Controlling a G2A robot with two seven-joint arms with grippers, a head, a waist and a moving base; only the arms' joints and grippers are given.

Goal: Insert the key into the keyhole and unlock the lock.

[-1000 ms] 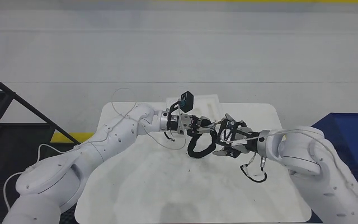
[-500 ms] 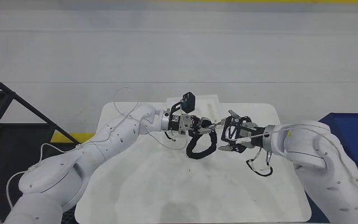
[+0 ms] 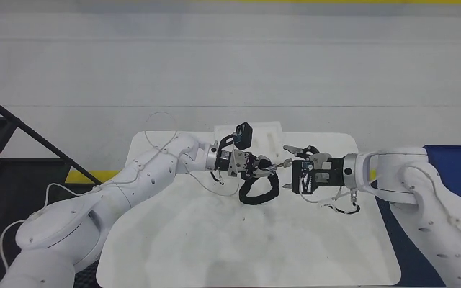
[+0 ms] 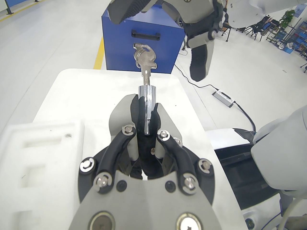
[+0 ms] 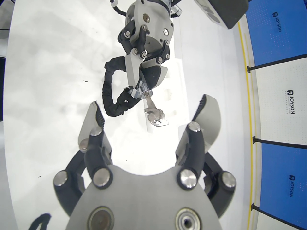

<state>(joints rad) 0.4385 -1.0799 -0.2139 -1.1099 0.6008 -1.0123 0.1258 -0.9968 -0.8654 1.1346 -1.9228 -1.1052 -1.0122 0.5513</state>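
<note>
The tip of the key's blade is hidden inside the lock, and the lock's rear end is buried between the closed fingers of the left tool. The wide-spread right tool and the foam tray are cut off by the frame edge. At the centre of the top view, the key is too small to make out.

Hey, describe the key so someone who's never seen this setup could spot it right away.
Above the white table, the left tool clamps a chrome lock with a black cable loop. The key sticks out of that lock's end toward the open right tool: flat, silver, touched by neither tool.
</note>
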